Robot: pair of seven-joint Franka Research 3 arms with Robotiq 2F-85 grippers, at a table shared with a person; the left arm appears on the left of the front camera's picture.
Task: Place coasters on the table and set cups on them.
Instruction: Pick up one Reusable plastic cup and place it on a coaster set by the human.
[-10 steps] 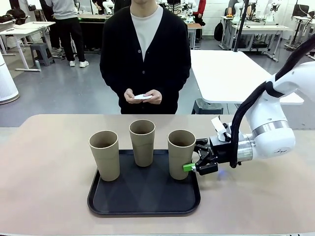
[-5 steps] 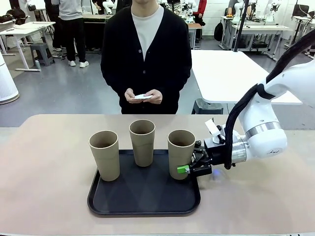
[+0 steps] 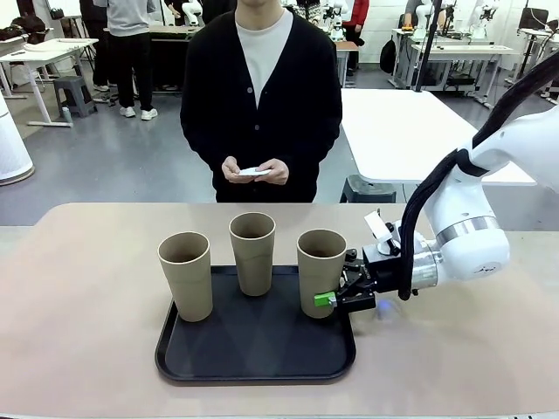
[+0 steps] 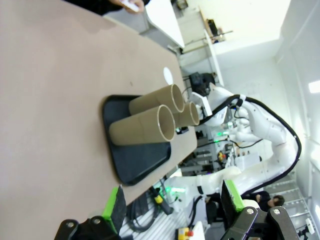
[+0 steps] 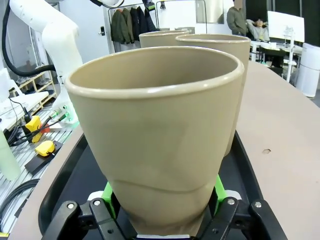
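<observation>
Three tan cups stand on a black tray (image 3: 253,362) on the beige table (image 3: 79,349): the left cup (image 3: 186,275), the middle cup (image 3: 252,252) and the right cup (image 3: 321,272). My right gripper (image 3: 325,298) comes in from the right and is shut on the right cup (image 5: 155,125) near its base; the green pads (image 5: 218,188) press its wall, which is slightly dented. The person at the far side holds white coasters (image 3: 253,171) in both hands. In the left wrist view my left gripper (image 4: 173,202) hangs open and apart from the cups (image 4: 142,129), with nothing between its fingers.
A white table (image 3: 410,131) stands behind the person on the right, with a stool (image 3: 367,188) beside it. Bare tabletop lies left, right and in front of the tray. The right arm's body (image 3: 472,244) hangs over the table's right part.
My right gripper slid left to the right cup and its open jaws shut on the cup's lower wall. The cups, the tray and the person's hands have stayed put.
</observation>
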